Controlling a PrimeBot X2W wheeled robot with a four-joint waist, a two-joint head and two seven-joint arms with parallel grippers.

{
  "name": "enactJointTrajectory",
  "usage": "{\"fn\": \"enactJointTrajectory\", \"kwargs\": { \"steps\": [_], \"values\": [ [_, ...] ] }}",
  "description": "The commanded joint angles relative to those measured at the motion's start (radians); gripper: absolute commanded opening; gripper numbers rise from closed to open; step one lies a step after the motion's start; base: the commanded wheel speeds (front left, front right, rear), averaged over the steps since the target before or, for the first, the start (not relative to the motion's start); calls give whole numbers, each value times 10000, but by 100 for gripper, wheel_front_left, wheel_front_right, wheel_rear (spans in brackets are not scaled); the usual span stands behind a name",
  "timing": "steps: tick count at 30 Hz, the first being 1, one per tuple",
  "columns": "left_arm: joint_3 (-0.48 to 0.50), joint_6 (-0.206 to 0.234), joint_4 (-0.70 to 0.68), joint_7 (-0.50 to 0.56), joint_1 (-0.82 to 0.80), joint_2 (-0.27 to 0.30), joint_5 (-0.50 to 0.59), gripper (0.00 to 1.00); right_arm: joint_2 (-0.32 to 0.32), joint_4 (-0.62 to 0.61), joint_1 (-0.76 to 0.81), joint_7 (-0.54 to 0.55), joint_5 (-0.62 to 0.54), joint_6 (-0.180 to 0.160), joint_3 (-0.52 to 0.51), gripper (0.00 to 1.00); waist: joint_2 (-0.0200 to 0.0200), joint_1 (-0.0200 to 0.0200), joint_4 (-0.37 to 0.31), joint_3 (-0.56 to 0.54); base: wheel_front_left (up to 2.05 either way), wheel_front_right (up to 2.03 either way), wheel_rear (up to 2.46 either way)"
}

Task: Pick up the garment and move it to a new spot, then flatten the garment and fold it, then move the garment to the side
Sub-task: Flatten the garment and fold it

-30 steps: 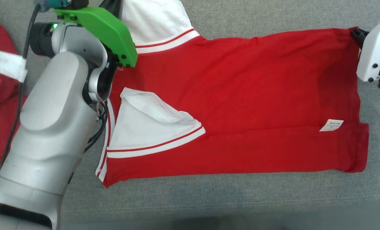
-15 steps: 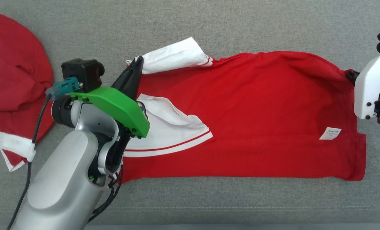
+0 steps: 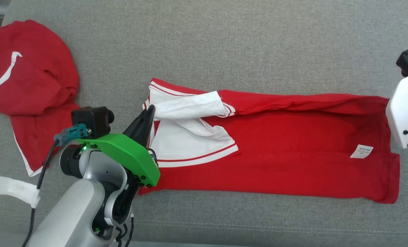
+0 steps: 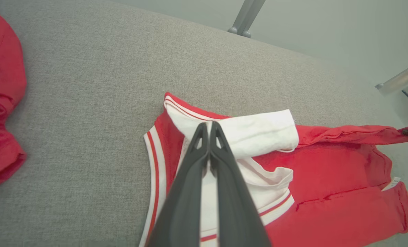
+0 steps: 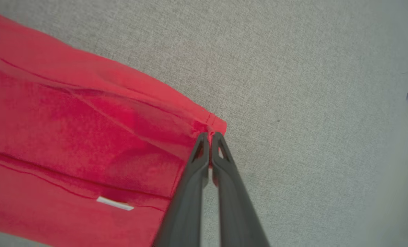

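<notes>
Red cloth garment [image 3: 293, 164] with white, red-striped sleeves [image 3: 190, 144] lying half-folded, gripped at both ends.
It is lying as one long band on the grey woven cushion [image 3: 258, 44], beside the one crumpled red shirt [image 3: 28, 85]. Its two sleeves are overlapping at the end nearer that shirt, with one white label [image 3: 361, 151] showing at the far end. The left gripper [image 4: 209, 126] is pinching white sleeve cloth, jaws pressed together. The right gripper [image 5: 209, 136] is nipping the hem corner farthest from the shirt.

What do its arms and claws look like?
The left arm is silver, with a green plate, black camera box and dark cable. The right arm has a white shell. Left claw and right claw each have two long dark fingers.
</notes>
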Motion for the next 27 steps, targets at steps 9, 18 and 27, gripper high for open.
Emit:
{"fn": "enactJointTrajectory", "kwargs": {
  "steps": [9, 18, 27],
  "values": [
    [-77, 99, -77, -74, 614, -24, -241, 0, -1128, -29, -162, 469, 428, -14, 1828, 0, 0, 0, 234, -117, 0, 0, 0],
    [-179, 109, 53, -100, 999, -97, -358, 0, -1937, 109, -373, 654, 574, -14, 3140, 0, 0, 0, 395, -343, 0, 0, 0],
    [-329, 233, 473, -94, 1444, -151, -444, 0, -2090, 464, -298, 468, 926, -14, 4044, 0, 0, 0, 511, -608, 0, 0, 0]
  ]
}}
